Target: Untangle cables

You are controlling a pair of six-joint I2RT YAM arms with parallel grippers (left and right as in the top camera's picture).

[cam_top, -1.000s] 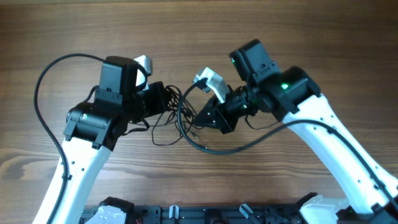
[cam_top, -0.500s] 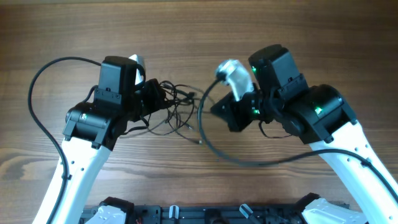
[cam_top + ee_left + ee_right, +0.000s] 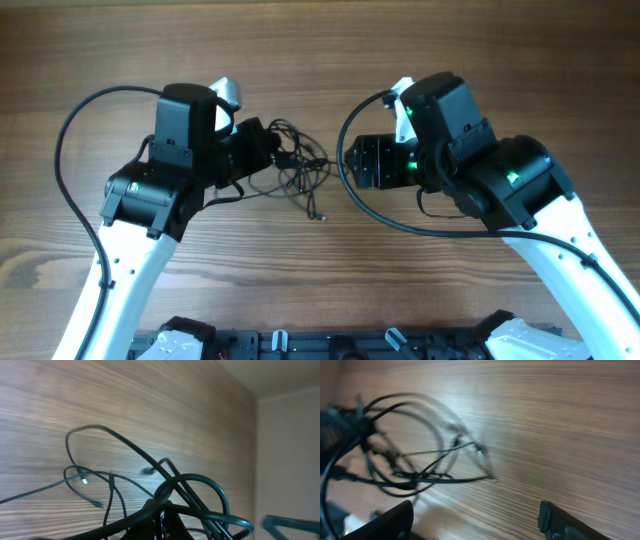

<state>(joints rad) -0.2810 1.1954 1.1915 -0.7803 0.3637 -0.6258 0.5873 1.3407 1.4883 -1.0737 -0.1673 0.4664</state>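
The cables point(image 3: 300, 168) hang in a small dark bunch above the table point(image 3: 480, 60) between my two arms, hard against the left tool point(image 3: 262, 150). That tool is clamped fully shut, and in its wrist view the strands all converge at the bottom of the frame, so I judge that it has the knot pinched.

The right tool point(image 3: 358, 162) faces the bunch from just beside it. Its fingers point(image 3: 395, 521) are spread wide with nothing between them.

These cords look thin, light and limp. I expect them to follow any pull with almost no resistance, to spring back into loops, and to slip through a loose pinch. A hard tug would likely only tighten the knot.

The bunch fans out from the left tool toward the right one, so its long axis runs roughly across the table from arm to arm. One loose strand point(image 3: 308, 195) trails away toward the robot's side of the table and ends in a small plug end point(image 3: 319, 216).

I would take hold of that strand near the plug, where it lies clear of the loops, and draw it away from the left tool.
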